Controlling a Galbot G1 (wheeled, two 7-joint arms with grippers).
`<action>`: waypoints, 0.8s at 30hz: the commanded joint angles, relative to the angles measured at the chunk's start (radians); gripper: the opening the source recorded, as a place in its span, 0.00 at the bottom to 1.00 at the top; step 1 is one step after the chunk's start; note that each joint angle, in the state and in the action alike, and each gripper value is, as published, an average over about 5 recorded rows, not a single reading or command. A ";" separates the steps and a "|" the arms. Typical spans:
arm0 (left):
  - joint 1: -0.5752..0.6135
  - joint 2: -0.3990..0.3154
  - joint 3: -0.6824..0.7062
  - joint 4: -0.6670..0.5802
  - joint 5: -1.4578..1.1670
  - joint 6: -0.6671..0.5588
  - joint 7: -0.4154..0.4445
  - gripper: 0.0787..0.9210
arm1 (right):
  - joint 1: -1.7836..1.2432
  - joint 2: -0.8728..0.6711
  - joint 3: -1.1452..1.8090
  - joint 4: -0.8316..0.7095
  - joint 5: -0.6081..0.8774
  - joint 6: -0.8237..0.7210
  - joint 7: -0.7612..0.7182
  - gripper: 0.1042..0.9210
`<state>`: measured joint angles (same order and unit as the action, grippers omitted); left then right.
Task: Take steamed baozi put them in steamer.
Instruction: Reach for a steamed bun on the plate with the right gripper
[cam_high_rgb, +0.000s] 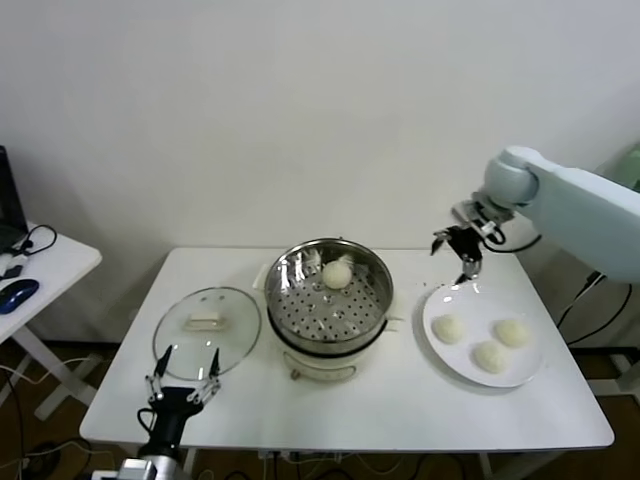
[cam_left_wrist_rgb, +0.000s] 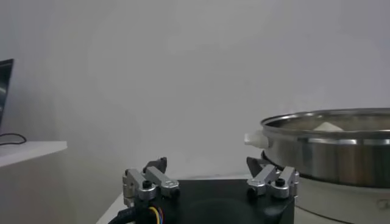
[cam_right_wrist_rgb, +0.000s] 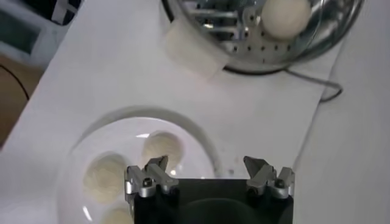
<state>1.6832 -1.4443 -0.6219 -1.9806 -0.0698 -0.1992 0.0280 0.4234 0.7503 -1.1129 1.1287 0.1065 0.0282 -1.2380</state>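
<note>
Four buns in all, counted near to far across the white table (cam_high_rgb: 400, 400).

Item, left gripper (cam_high_rgb: 183, 386): parked at the near edge of the table, just before the glass lid (cam_high_rgb: 206, 328), fingers spread wide, nothing between them. Idle.

Item, glass lid: lies flat on the table beside the steamer, off the pot.

Item, white plate (cam_high_rgb: 524, 372): on the robot's right side of the table, carrying three steamed baozi (cam_high_rgb: 489, 356), near one another but not stacked. These three are judged to be the work left.

Item, steamer (cam_high_rgb: 329, 300): steel basket with perforated floor, seated on its white base at the middle of the table, between the lid and the plate. One bun (cam_high_rgb: 337, 273) rests inside, toward the far wall. Judged as one of four delivered.

Item, right gripper (cam_high_rgb: 461, 253): raised in the air above the far edge of the plate, between the plate and the back of the table, clear of the steamer. The right wrist view shows its fingers (cam_right_wrist_rgb: 150, 180) well apart with nothing held; the plate and its buns lie below it, the bun nearest the steamer (cam_right_wrist_rgb: 162, 148) just past one fingertip. It touches nothing.

Assessment: one quarter of the transfer done; the working arm appears poised to descend for a second bun.
</note>
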 joint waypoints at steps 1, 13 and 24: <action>0.008 -0.001 -0.001 -0.001 -0.001 -0.005 0.002 0.88 | -0.245 -0.060 0.132 -0.076 -0.030 -0.059 0.041 0.88; 0.013 -0.001 -0.014 0.008 -0.003 -0.006 0.002 0.88 | -0.411 0.062 0.299 -0.229 -0.151 -0.014 0.074 0.88; 0.014 -0.008 -0.013 0.020 -0.009 0.006 -0.007 0.88 | -0.436 0.152 0.368 -0.349 -0.203 0.013 0.070 0.88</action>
<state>1.6976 -1.4498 -0.6360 -1.9633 -0.0733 -0.2028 0.0260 0.0473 0.8480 -0.8152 0.8674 -0.0519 0.0338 -1.1749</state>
